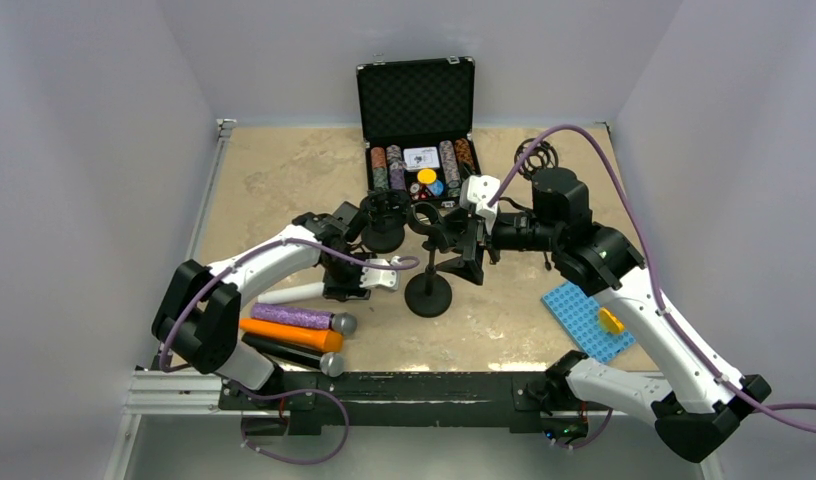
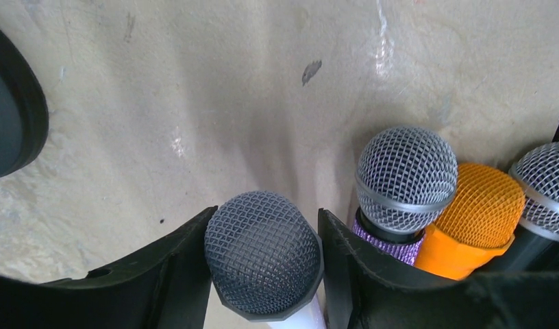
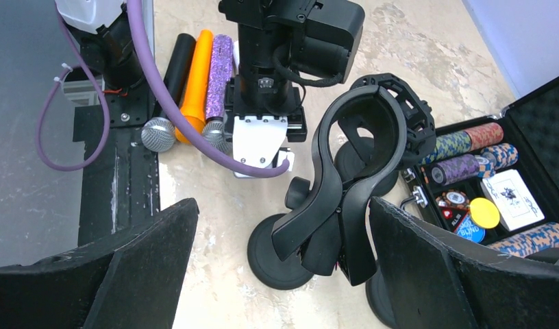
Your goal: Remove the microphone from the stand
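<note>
The white microphone (image 2: 263,253) has a dark mesh head and lies low over the table, its white handle (image 1: 289,293) pointing left. My left gripper (image 2: 266,211) is shut on its head, with both fingers against the mesh. In the middle of the table is the black stand (image 1: 428,295), whose clip (image 3: 359,137) is empty. My right gripper (image 3: 283,205) hangs open around the lower part of the clip, the right finger close to it and the left finger well apart.
Purple (image 2: 405,179), orange (image 2: 479,205) and black (image 1: 284,352) microphones lie side by side just in front of the held one. A second stand with a shock mount (image 1: 384,220) is behind. An open chip case (image 1: 419,165) sits at the back and a blue plate (image 1: 584,318) at the right.
</note>
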Motion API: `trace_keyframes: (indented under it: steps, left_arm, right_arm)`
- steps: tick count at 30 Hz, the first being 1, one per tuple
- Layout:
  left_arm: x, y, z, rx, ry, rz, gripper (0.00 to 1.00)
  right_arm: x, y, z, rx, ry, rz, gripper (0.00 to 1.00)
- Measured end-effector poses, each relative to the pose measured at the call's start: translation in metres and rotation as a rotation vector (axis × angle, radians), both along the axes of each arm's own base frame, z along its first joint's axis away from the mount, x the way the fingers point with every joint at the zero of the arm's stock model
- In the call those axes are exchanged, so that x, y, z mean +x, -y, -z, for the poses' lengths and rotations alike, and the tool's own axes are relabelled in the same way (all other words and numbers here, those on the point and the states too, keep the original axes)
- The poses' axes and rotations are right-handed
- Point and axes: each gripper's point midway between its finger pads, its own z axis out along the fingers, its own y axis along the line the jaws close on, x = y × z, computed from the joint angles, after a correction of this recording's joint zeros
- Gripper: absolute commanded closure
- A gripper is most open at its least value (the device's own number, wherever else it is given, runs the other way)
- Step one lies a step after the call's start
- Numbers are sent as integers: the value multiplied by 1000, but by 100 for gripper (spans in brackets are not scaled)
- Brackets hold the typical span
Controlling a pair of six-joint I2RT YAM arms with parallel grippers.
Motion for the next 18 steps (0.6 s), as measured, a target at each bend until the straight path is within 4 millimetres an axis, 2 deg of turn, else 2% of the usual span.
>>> trace_keyframes:
  steps: [6, 11, 18]
  left_arm:
    - [-7, 5, 8, -25, -43, -13, 34]
    - [-12, 4, 16, -21, -70, -30, 34]
    - [-11, 7, 17, -35, -69, -32, 35]
  right_arm:
    - [0, 0, 1, -1, -2, 0, 2]
    - [0, 0, 1, -1, -3, 0, 2]
    - [3, -2, 5, -9, -14, 0, 2]
